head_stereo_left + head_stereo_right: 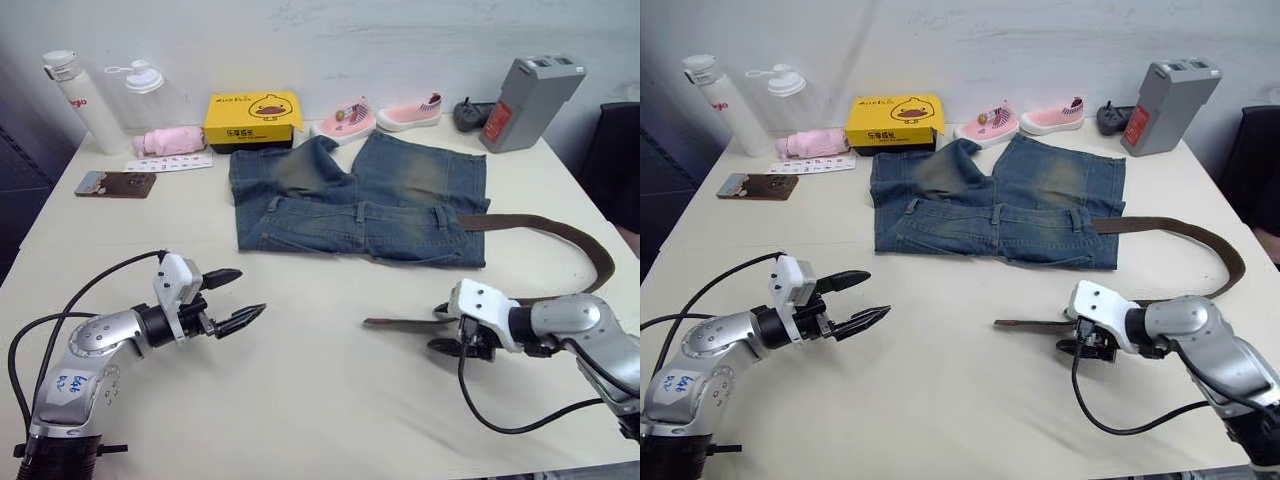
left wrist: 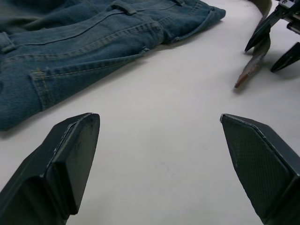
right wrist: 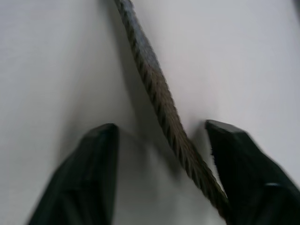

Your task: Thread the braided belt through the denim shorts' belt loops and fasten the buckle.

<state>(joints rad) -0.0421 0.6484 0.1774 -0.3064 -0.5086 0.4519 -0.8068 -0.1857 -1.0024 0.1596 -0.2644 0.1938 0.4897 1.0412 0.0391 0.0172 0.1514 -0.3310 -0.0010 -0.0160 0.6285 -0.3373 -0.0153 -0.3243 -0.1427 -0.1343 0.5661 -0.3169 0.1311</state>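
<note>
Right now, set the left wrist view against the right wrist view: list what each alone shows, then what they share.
Left wrist view alone: the shorts, the open left hand, and the right hand straddling the belt. Right wrist view alone: the belt's braid up close, running between the right hand's open fingers. Shared: the belt, its strap over the white table.

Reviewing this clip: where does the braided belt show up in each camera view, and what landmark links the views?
Left eye: braided belt loops from the denim shorts toward the right gripper.
Right eye: same loop.
Left wrist: tapered tip beside the right gripper.
Right wrist: strap running between the open fingers.
Landmark: the right gripper.
</note>
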